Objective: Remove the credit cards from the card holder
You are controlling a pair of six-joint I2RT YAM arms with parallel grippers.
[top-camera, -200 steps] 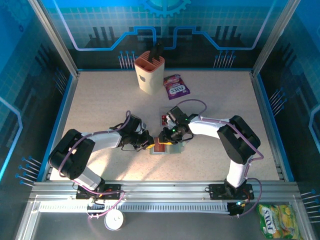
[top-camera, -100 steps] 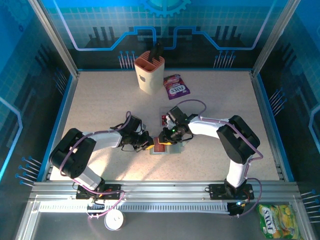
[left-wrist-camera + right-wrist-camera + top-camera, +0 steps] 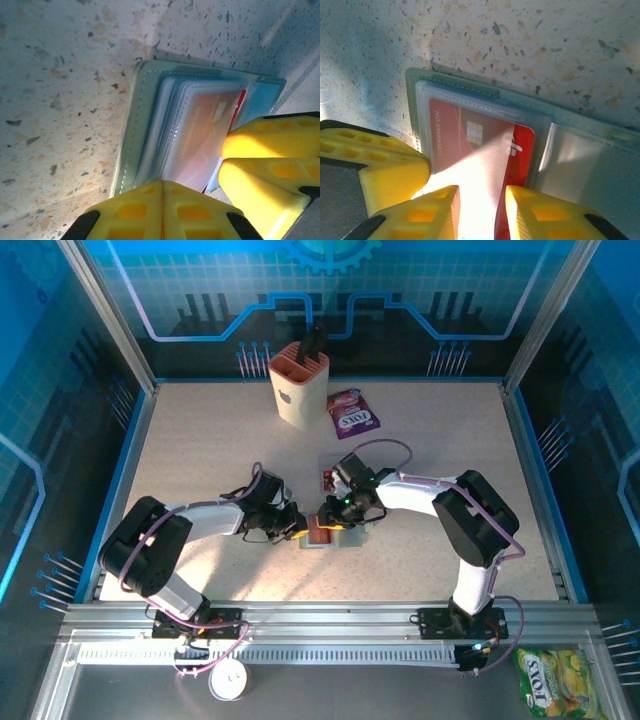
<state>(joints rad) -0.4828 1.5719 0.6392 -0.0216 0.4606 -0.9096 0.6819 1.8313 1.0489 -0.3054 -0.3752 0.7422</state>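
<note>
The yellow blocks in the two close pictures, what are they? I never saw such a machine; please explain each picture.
They are the fingers of two robot arms' tools. The wide picture looks down from above: both arms meet over a flat grey-green card holder with clear sleeves on the speckled table, with a beige slotted cup and a purple-and-white candy packet behind. The close pictures come from wrist cameras. The left tool is closed at the holder's edge. The right tool stands open over a red chip card in a sleeve.
</note>
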